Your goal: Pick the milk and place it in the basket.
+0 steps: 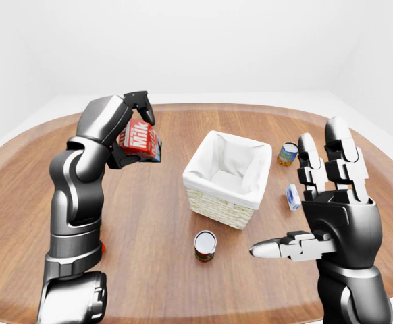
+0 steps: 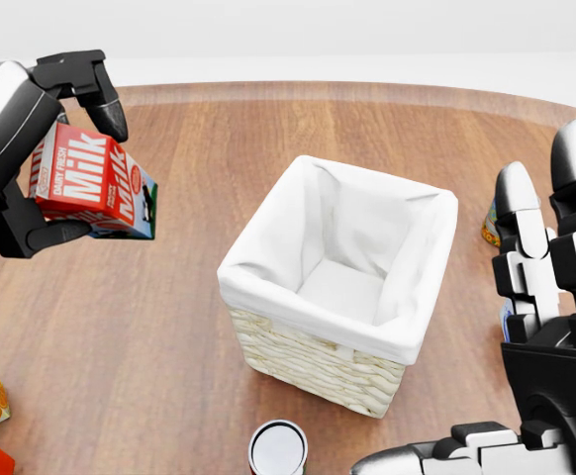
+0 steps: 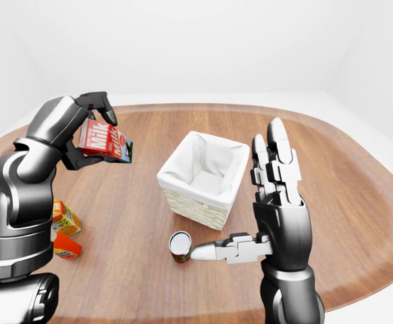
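Milk carton (image 2: 90,183): red, white lettering reads "Milk", with a smaller line above that looks like "DAIRY FRESH"; a darker side panel with green and blue print, too small to read. It is held up off the surface, tilted, at the left of the head view, well apart from the basket.

Left hand (image 2: 55,148): clenched round the carton, one dark finger over its top edge, another under its lower edge.

Basket (image 2: 313,361): woven straw walls, white cloth lining folded over the rim, nothing visible inside. Sits on the round wooden surface (image 2: 169,336) near its middle.

Right hand (image 1: 318,202): released, fingers upright and spread, thumb pointing left, holding nothing. In the head view it covers much of the right edge.

Around: a can (image 1: 205,245) with a white top and red side stands just below the basket in the left-eye view. A yellow-labelled can (image 1: 287,154) and a small blue-and-white carton (image 1: 292,196) sit to the basket's right. An orange carton (image 3: 66,219) and a red item (image 3: 68,248) lie by the left arm; labels unreadable.
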Motion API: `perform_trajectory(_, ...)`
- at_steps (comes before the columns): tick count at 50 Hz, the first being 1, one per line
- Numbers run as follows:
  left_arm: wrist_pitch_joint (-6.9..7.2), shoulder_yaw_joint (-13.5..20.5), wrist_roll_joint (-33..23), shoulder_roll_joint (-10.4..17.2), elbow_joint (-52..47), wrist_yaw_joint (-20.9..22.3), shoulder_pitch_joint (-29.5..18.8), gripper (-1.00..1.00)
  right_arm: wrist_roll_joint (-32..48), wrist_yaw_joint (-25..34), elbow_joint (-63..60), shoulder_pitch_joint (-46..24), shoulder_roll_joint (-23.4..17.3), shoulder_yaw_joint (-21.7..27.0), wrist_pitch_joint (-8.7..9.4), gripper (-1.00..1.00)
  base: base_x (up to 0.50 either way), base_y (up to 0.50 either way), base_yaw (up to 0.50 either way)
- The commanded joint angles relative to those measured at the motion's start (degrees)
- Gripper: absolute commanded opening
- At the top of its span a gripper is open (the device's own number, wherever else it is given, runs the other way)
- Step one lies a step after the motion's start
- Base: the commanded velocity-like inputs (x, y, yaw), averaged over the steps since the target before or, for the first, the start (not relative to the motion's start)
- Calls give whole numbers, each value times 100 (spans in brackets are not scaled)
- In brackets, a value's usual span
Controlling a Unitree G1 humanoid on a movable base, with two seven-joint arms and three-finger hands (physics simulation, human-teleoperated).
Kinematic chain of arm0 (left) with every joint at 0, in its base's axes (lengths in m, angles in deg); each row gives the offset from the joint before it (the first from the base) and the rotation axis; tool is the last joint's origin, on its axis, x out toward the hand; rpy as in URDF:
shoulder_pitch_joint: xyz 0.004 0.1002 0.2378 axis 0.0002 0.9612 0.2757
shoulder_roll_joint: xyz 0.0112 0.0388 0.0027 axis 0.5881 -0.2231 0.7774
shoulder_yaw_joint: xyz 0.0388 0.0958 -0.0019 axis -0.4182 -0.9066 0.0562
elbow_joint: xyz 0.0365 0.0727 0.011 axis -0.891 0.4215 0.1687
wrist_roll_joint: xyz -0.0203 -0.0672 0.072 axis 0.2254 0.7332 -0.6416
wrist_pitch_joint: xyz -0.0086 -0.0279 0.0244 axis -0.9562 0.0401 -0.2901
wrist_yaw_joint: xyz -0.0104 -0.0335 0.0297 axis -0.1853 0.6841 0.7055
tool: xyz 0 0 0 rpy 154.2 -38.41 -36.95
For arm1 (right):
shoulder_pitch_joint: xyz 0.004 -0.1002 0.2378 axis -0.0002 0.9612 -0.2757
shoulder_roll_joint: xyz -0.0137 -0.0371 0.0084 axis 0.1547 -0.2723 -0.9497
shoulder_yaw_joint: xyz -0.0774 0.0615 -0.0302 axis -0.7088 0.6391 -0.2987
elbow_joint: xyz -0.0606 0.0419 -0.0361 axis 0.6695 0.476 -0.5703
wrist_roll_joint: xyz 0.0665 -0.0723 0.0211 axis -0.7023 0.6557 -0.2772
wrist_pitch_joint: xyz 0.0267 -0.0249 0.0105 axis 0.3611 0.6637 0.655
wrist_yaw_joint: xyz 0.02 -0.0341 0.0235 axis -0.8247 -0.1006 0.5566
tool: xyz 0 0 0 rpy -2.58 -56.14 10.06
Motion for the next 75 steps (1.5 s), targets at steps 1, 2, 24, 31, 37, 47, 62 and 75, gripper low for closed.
perform_trajectory(1, 31, -83, -19, -158, -173, -73, -215, -100, 5, 2, 23, 2, -4, -9, 0, 100, 0, 0, 0)
perform_trajectory(2, 17, -109, -62, -174, -203, -55, -244, -100, 0, 1, 17, 2, -3, -8, 0, 100, 0, 0, 0)
perform_trajectory(24, 133, -525, -468, -801, -601, 439, -750, -100, -54, 36, 99, 20, 12, 62, 0, 100, 0, 0, 0)
perform_trajectory(31, 150, -626, -580, -943, -784, 592, -823, -100, -50, 26, 116, -12, 9, 55, 0, 100, 0, 0, 0)
perform_trajectory(37, 182, -691, -632, -1079, -861, 675, -888, -100, -2, 13, 120, -10, 1, 5, 0, 100, 0, 0, 0)
perform_trajectory(47, 269, -774, -668, -1240, -1102, 793, -849, -100, -33, 21, 156, 25, 3, 23, -42, 100, 0, 0, 0)
perform_trajectory(62, 371, -1099, -812, -1792, -1284, 916, -1092, -100, -16, 20, 248, 64, -4, -33, -144, 100, 0, 0, 0)
perform_trajectory(75, 371, -1432, -930, -2410, -1167, 853, -1379, -100, -69, 36, 255, 125, -4, -4, -201, 100, 0, 0, 0)
